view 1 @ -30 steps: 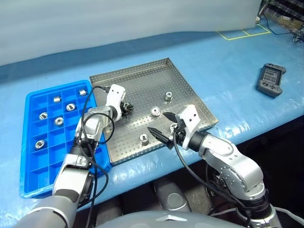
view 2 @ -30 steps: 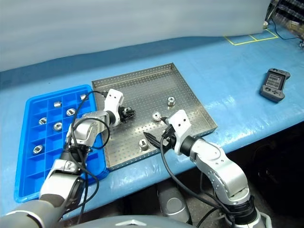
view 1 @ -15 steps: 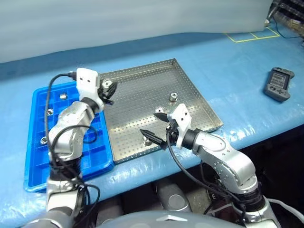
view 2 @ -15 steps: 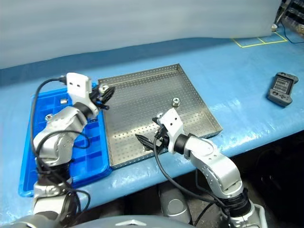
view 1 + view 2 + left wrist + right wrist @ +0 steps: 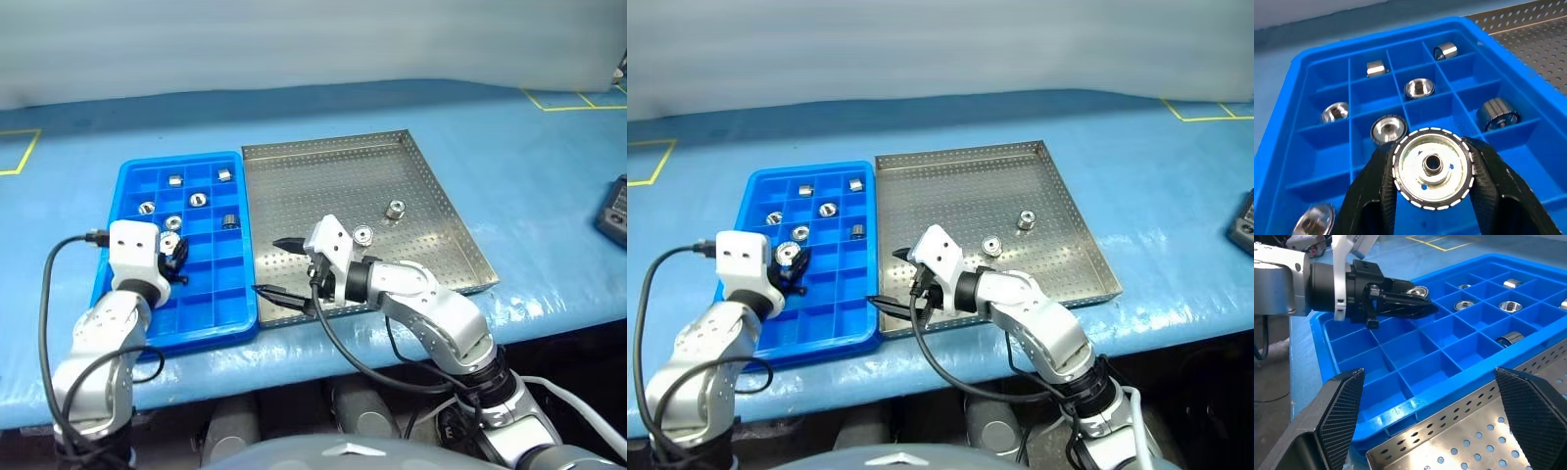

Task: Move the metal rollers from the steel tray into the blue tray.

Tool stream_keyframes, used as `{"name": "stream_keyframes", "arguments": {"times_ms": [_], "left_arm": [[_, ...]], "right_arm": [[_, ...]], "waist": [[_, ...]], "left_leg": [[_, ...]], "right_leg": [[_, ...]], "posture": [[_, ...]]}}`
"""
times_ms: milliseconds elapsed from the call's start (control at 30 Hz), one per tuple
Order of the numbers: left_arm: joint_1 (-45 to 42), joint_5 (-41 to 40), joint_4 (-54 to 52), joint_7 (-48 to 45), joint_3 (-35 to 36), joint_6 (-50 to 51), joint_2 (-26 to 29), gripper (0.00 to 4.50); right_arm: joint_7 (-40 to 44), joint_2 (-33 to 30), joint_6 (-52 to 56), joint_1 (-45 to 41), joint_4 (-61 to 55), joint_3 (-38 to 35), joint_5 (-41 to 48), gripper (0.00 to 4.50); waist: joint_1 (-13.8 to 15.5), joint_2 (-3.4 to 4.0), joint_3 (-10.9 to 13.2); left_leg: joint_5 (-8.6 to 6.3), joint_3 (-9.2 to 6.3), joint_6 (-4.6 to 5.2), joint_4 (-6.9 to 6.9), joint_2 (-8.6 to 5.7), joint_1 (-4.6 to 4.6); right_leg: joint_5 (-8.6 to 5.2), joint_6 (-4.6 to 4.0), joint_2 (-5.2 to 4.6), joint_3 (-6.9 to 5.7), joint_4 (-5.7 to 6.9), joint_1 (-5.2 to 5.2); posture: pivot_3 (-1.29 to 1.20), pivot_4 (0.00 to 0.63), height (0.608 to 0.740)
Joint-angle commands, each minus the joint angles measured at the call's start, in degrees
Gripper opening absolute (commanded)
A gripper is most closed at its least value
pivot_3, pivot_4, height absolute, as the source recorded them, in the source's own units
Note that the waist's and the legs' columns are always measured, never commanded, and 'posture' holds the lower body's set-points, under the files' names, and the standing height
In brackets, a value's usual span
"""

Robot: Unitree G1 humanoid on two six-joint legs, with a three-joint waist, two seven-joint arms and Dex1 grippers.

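Observation:
My left gripper (image 5: pixel 174 264) is shut on a metal roller (image 5: pixel 1432 169), a toothed silver disc held face-on above the near-left compartments of the blue tray (image 5: pixel 211 284). Several more rollers lie in the tray's far compartments, among them one (image 5: pixel 197 200) near the middle. Two rollers (image 5: pixel 395 209) (image 5: pixel 363 234) rest on the perforated floor of the steel tray (image 5: pixel 313 186). My right gripper (image 5: pixel 270 266) stands wide open over the steel tray's near-left corner and points toward the blue tray. The right wrist view shows the left gripper (image 5: pixel 1418 298) with its roller across the blue compartments.
The two trays lie side by side on a blue-covered table, the blue one on the left. A black handheld device (image 5: pixel 1246 223) lies at the far right. Yellow tape lines (image 5: pixel 20 152) mark the cover. The table's front edge runs just below both trays.
The camera has swung left. My left gripper drew back and left with its roller, from the trays' shared edge to over the blue tray. The open right gripper shifted left.

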Motion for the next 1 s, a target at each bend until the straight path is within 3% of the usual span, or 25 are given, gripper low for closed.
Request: {"name": "stream_keyframes", "arguments": {"times_ms": [33,300,567,800,1000], "left_arm": [[1.50,-1.14,-3.94,0.72,1.39,1.08,-1.23,1.70],[3.56,-2.06,-3.38,0.82,2.05,4.57,-1.76,1.70],[-0.76,-5.45,-3.90,-1.18,1.93,3.81,-1.28,4.39],[-11.01,-12.00,-0.17,-11.09,-2.02,0.68,3.49,4.45],[-20.99,-13.06,8.36,-21.22,-12.30,-1.76,9.17,4.45]], "right_arm": [[0.79,0.27,-1.07,-0.32,-1.34,-0.10,0.22,4.50],[0.73,0.18,-0.57,0.16,-1.72,-0.41,0.26,4.50],[-1.03,-0.38,0.24,1.14,-3.14,-2.73,0.60,4.50],[-4.06,-3.79,2.49,5.36,-7.17,-9.33,1.22,4.50],[-5.56,-8.01,4.94,10.46,-11.77,-12.98,1.60,4.50]], "waist": [[0.60,0.00,0.00],[0.97,0.01,0.00],[0.92,0.02,-0.02],[0.45,0.02,-0.02],[-1.60,0.02,-0.01]], "left_leg": [[0.00,0.00,0.00,0.01,0.00,0.01],[0.00,0.02,-0.01,0.07,0.00,0.02],[0.01,0.02,-0.01,0.11,0.01,0.04],[0.00,0.05,-0.01,0.17,-0.01,-0.02],[0.00,0.07,0.00,0.13,0.00,-0.02]], "right_leg": [[0.00,-0.01,0.00,-0.01,0.02,0.00],[-0.07,-0.14,0.00,0.00,0.04,0.02],[-0.08,-0.16,0.01,-0.01,0.06,0.04],[-0.06,-0.13,-0.01,0.01,0.02,0.04],[-0.05,-0.12,0.02,0.03,0.03,0.02]], "posture": [[-0.03,0.150,0.740],[-0.04,0.150,0.740],[-0.09,0.150,0.740],[-0.16,0.150,0.740],[-0.23,0.150,0.740]]}}
